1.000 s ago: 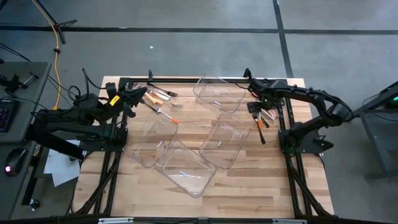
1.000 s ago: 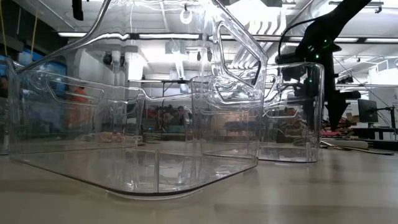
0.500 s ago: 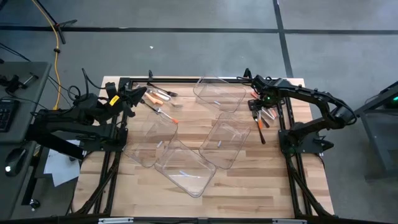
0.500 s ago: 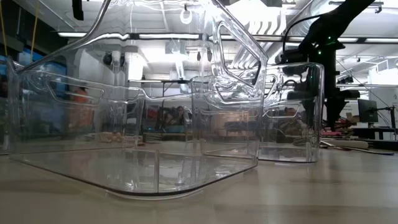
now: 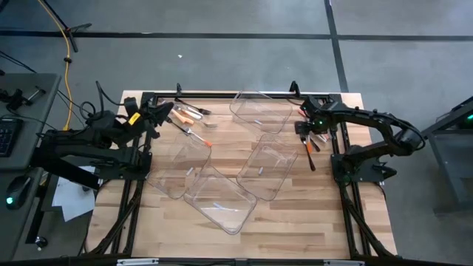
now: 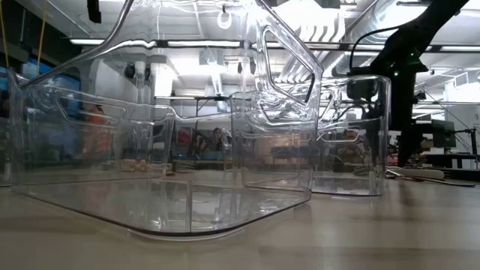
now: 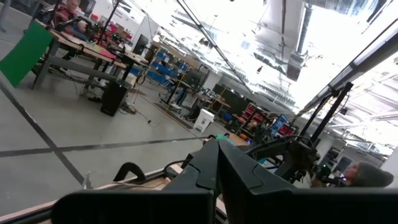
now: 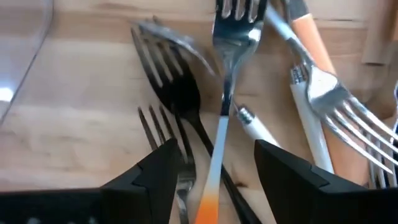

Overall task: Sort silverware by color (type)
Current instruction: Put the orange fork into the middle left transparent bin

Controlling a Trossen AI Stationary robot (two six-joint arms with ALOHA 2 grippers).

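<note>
One pile of silverware (image 5: 313, 139) lies on the table at the far right, and a second pile (image 5: 189, 118) lies at the far left. My right gripper (image 5: 307, 133) hangs open over the right pile, pointing steeply down. In the right wrist view its fingers stand on either side of an orange-handled fork (image 8: 219, 134), next to a black fork (image 8: 181, 99) and white-handled pieces (image 8: 311, 134). I cannot tell whether the fingers touch anything. My left gripper (image 5: 160, 114) waits shut near the left pile, with nothing in it.
Several clear plastic bins stand mid-table: one at the far side (image 5: 261, 111), one right of centre (image 5: 269, 170), one left of centre (image 5: 179, 168) and one nearer the front (image 5: 220, 198). Black frame rails (image 5: 222, 94) run along the table's edges.
My right gripper has sunk toward the right pile of silverware and tipped to point more steeply down, staying open. The silverware and the bins have not moved.
</note>
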